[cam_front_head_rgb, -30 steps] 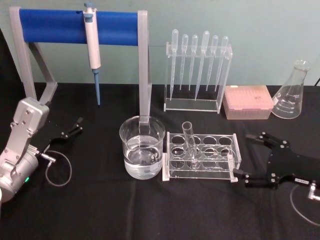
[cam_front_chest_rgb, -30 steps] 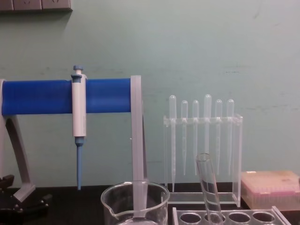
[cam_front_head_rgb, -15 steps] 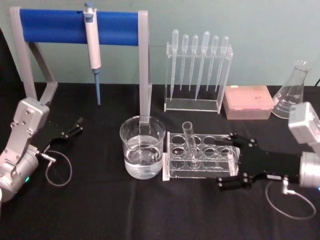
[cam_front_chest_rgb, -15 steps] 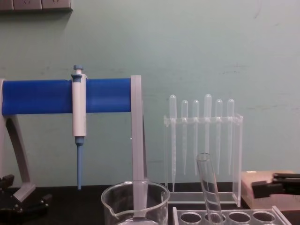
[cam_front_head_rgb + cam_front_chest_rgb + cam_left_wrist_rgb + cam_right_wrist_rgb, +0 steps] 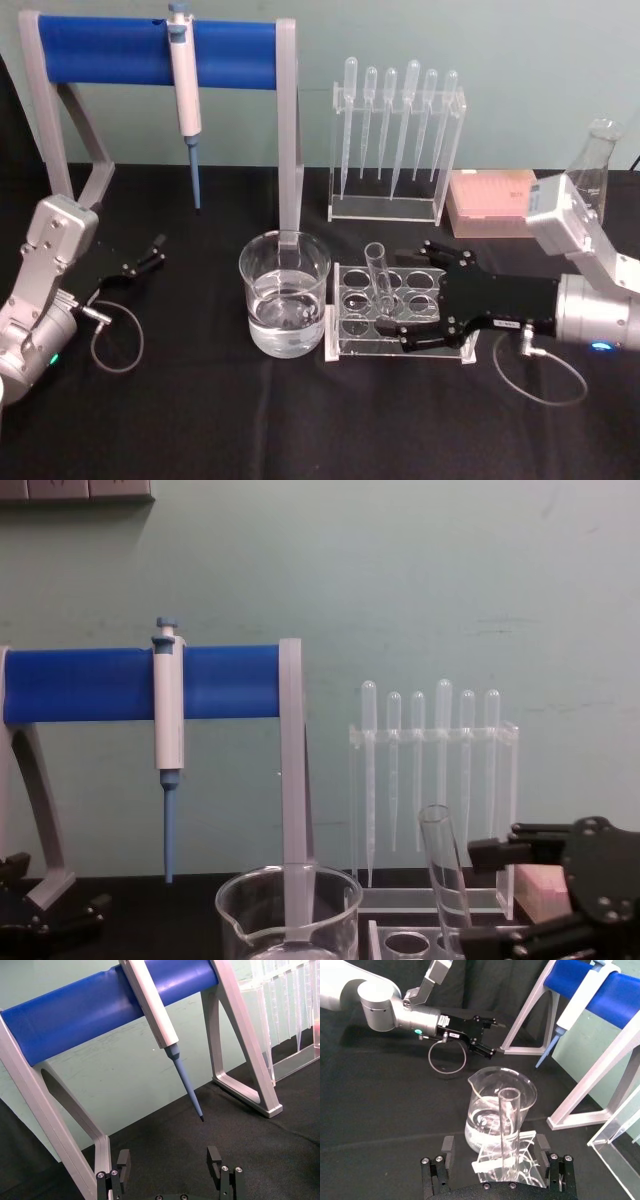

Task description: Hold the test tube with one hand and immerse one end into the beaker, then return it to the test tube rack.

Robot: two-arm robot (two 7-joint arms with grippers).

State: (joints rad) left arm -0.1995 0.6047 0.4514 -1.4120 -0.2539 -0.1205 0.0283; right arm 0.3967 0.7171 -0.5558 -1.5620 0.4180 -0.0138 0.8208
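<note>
At the right side of the black table (image 5: pixel 200 420), the right gripper (image 5: pixel 402 298) is hovering over the test tube rack (image 5: pixel 338 348) with its fingers spread wide, one on each side of the test tube (image 5: pixel 379 282) and, as far as can be judged, not gripping it. The test tube is standing tilted in a rack hole, just beside the beaker (image 5: pixel 285 270), which is holding clear liquid (image 5: pixel 285 325). Grasping, lifting, immersing and returning are all pending. The left gripper (image 5: pixel 152 250) is lying idle, fingers apart, near the table's left side.
</note>
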